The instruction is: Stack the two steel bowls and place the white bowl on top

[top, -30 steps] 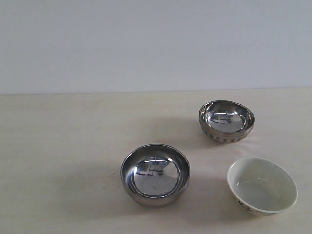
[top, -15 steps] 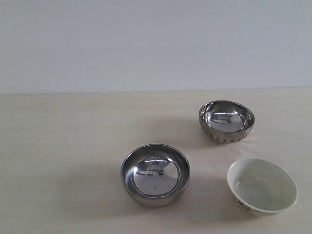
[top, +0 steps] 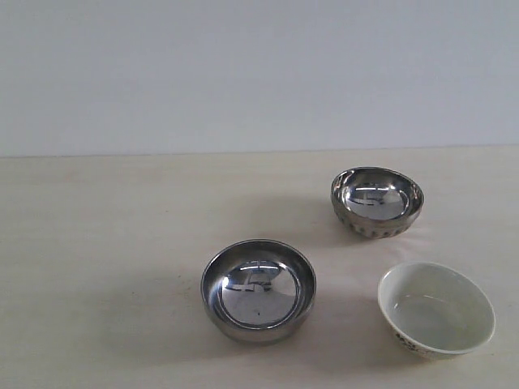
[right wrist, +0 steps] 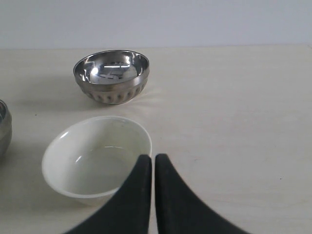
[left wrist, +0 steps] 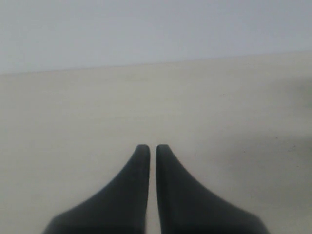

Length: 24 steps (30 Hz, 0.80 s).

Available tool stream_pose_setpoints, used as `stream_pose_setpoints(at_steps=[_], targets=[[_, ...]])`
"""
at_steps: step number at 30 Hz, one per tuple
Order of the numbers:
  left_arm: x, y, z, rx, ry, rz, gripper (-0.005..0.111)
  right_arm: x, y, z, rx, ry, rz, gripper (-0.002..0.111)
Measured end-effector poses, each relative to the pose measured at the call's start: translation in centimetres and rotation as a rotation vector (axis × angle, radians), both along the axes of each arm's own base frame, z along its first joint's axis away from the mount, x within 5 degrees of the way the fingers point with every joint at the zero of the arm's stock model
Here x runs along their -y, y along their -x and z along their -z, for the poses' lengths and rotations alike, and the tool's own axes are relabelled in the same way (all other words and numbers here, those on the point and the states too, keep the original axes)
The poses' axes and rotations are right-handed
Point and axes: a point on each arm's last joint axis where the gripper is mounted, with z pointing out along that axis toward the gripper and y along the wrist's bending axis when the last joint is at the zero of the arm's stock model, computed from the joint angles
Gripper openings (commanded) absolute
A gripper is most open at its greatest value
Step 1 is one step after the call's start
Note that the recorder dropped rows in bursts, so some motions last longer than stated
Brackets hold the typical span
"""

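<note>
The smooth steel bowl [top: 259, 290] stands upright at the middle front of the table, its edge showing as the smooth steel bowl [right wrist: 3, 127] in the right wrist view. The ribbed steel bowl [top: 377, 201] [right wrist: 111, 75] sits further back on the right. The white bowl [top: 435, 309] [right wrist: 96, 156] with dark marks rests at the front right. All three stand apart and empty. Neither arm shows in the exterior view. My right gripper [right wrist: 153, 157] is shut with nothing in it, well above the table and short of the white bowl. My left gripper [left wrist: 149, 146] is shut over bare table, with no bowl in its view.
The pale table [top: 97, 243] meets a plain grey-white wall [top: 243, 73] along its back edge. Soft shadows lie beside each bowl.
</note>
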Motion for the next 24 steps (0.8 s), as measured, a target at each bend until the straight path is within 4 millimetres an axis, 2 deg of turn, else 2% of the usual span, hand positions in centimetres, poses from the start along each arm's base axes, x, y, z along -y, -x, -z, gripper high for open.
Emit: stream_pose_setpoints(at_steps=[8, 14, 20, 22, 24], targets=[[0.0, 0.0, 0.0, 0.0, 0.0, 0.0, 0.004, 0.0, -0.2, -0.8, 0.096, 0.003, -0.002, 0.0], [0.0, 0.0, 0.0, 0.0, 0.0, 0.0, 0.004, 0.0, -0.2, -3.5, 0.38, -0.122, 0.009, 0.0], [0.0, 0.0, 0.0, 0.0, 0.0, 0.0, 0.004, 0.2, 0.8, -6.7, 0.718, -0.394, -0.025, 0.0], [0.0, 0.0, 0.0, 0.0, 0.0, 0.0, 0.004, 0.2, 1.1, -7.6, 0.754, -0.44, -0.037, 0.0], [0.0, 0.0, 0.0, 0.0, 0.0, 0.0, 0.004, 0.3, 1.5, -9.4, 0.766, -0.458, -0.043, 0.0]])
